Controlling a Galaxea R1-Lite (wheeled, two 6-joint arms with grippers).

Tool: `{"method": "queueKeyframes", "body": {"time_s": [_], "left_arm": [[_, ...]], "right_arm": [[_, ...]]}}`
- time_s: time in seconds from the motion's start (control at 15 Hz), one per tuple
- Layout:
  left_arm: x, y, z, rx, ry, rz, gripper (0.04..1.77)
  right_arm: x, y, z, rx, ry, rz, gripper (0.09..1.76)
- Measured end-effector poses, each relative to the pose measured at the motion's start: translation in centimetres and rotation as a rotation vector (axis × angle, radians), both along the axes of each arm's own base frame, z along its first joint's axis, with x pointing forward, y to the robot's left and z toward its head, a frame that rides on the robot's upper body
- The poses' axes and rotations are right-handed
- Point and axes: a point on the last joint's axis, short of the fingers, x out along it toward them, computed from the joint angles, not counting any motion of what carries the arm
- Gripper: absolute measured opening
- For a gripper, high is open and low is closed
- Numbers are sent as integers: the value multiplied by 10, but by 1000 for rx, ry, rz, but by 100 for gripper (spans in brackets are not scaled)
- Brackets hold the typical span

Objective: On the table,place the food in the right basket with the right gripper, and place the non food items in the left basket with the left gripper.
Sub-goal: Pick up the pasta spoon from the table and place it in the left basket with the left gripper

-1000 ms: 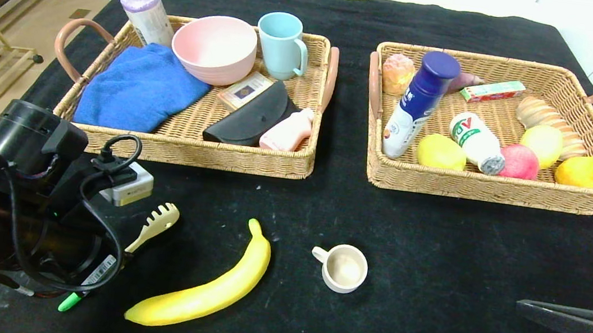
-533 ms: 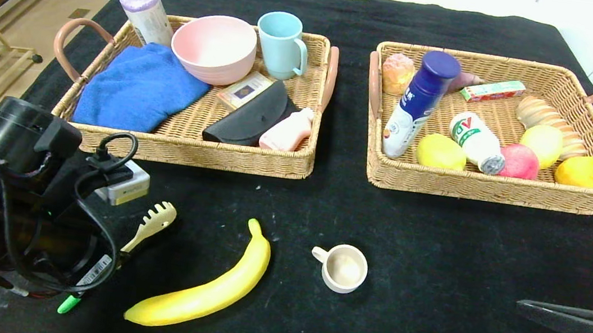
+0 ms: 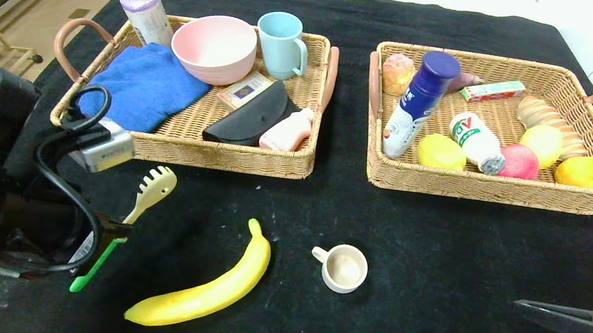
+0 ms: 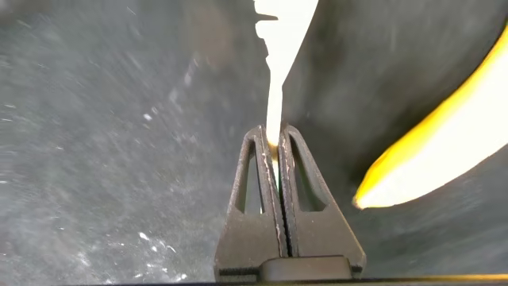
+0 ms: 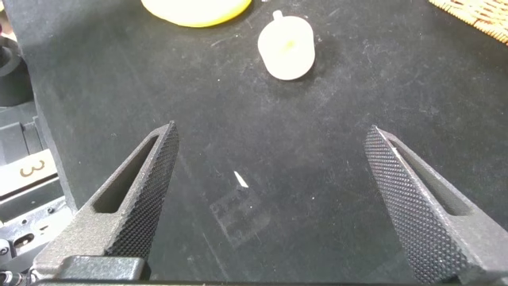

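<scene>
My left pincer is clenched on the handle of the pasta spoon, a cream fork-headed server with a green handle end; judging by how its head stands over the black desk, I take it to be lifted clear, though I cannot see the contact underneath. The left basket lies just ahead of this pincer and already carries a blue towel, a pink bowl, a blue mug, a black case, a small pink bottle and a lidded canister. So the non-food side looks mostly sorted, with the spoon in hand as the current step.

To the right of my left pincer, the banana lies close by on the desk, and further right stands the small white cup, both untouched. The banana is food for my right side; the cup I judge to be non-food, so it falls to my left pincer after the spoon.

The right basket, ahead of my right pincer, already holds a blue-capped bottle, a small drink bottle, several fruits and a bread roll. That pincer is released, fingers spread wide, hovering low over bare desk with the cup ahead of it, holding nothing
</scene>
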Motion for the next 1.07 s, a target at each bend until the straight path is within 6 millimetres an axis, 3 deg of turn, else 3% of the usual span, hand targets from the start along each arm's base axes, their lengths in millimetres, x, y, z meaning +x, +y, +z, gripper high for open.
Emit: {"method": "queueKeyframes", "body": {"time_s": [0.53, 1.07], "left_arm": [[20, -20, 64, -291, -174, 84, 11], [66, -37, 92, -520, -390, 185, 11]], "right_arm": [[0, 0, 0, 0, 0, 0, 171], [0, 0, -1, -1, 1, 0, 171]]}}
